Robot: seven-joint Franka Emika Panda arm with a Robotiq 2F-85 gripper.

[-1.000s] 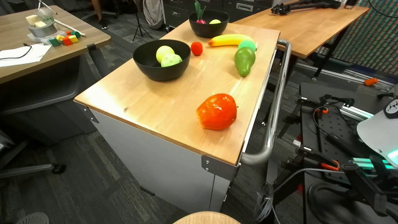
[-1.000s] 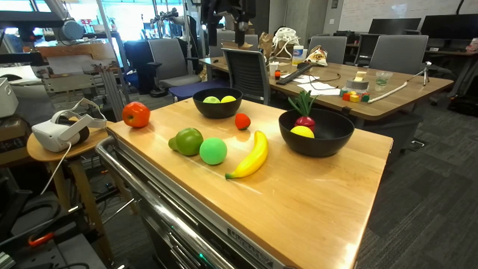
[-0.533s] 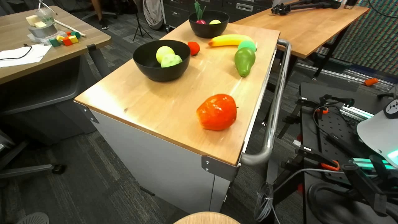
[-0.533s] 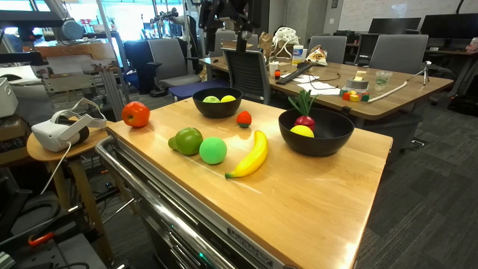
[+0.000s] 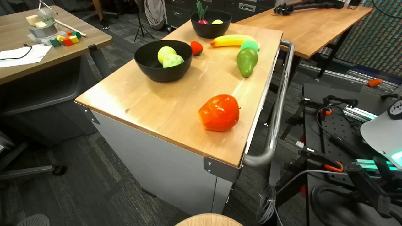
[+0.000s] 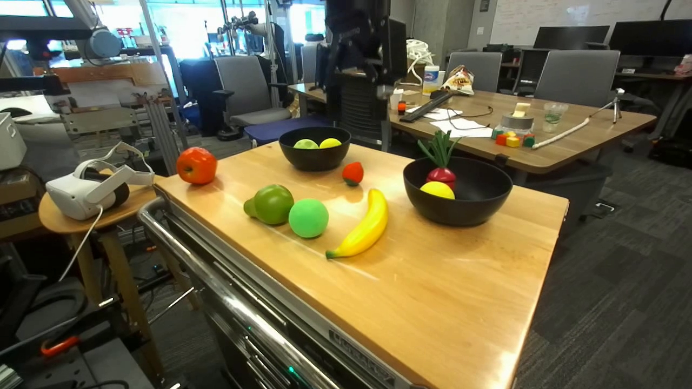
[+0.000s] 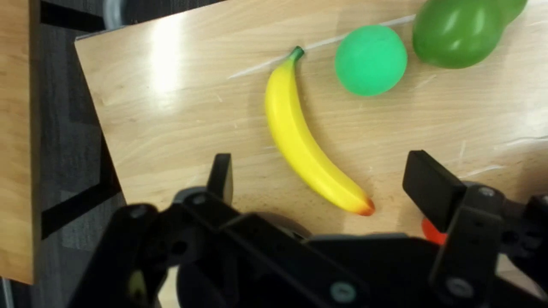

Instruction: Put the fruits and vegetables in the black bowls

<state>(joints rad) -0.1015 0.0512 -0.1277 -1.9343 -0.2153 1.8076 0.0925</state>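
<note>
Though banana (image 7: 295, 137) slants — stem (image 7: 296, 54) faces rail (image 6: 235, 297).

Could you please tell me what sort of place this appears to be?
Probably a lab or shared office workspace, perhaps a research one: a VR headset, grey office chairs and a large whiteboard all point that way.

The red fruit (image 6: 353, 172) has rolled and the tool (image 7: 325, 177) shifted.

White glare on wooden tabletop (image 7: 180, 98)
</note>
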